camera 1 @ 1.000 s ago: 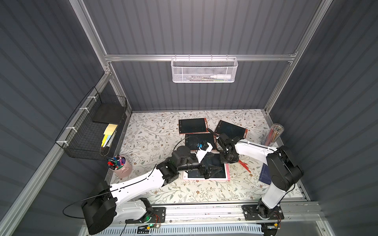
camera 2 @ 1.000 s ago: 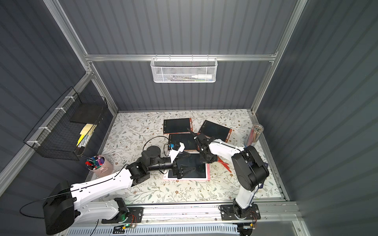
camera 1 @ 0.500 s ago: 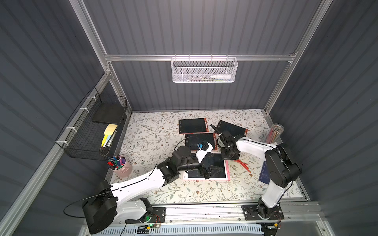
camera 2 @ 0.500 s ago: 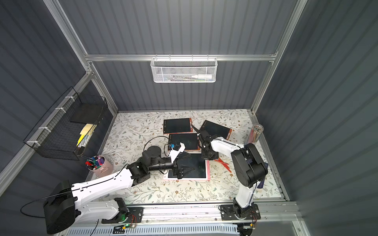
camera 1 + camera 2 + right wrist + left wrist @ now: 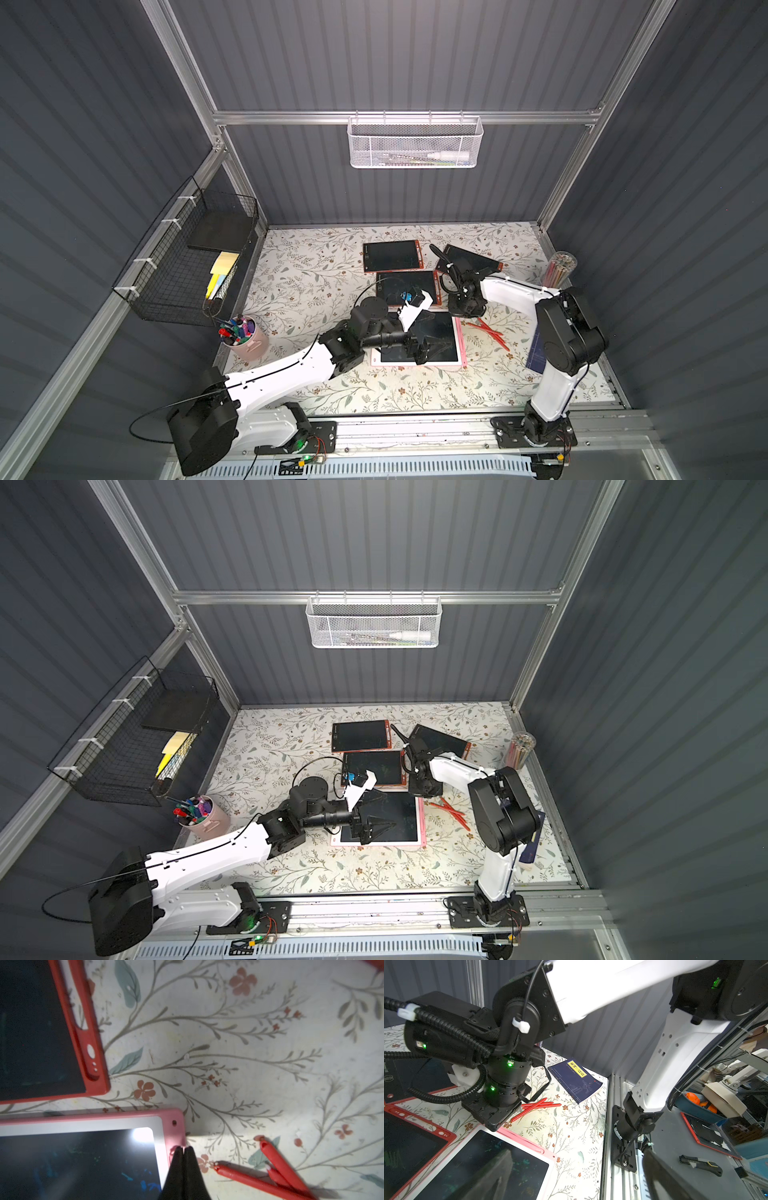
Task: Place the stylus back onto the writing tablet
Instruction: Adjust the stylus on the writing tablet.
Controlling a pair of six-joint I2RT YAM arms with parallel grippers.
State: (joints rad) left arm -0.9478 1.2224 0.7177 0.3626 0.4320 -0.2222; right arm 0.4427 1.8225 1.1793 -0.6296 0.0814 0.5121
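The pink-and-white writing tablet [image 5: 415,364] [image 5: 380,843] lies at the front middle of the table. A pink stylus [image 5: 527,1140] lies along its pink side edge. My right gripper [image 5: 184,1148] [image 5: 460,312] points straight down, shut and holding nothing, its tips at that edge near the far right corner. My left gripper [image 5: 577,1178] [image 5: 441,332] [image 5: 385,810] hovers wide open over the dark screen and holds nothing. Red styluses [image 5: 259,1180] [image 5: 488,330] [image 5: 537,1105] lie loose on the table just right of the tablet.
Three red-framed tablets [image 5: 390,255] [image 5: 405,286] [image 5: 471,259] lie behind the pink one. A blue book [image 5: 575,1078] [image 5: 536,351] sits by the right wall, with a clear pencil cup [image 5: 561,268] behind it. A pink pen cup [image 5: 245,338] stands at the left, below a black wire basket [image 5: 187,257].
My right arm has shifted slightly toward the back, its shut gripper staying at the pink tablet's far right corner. The left arm has not moved.
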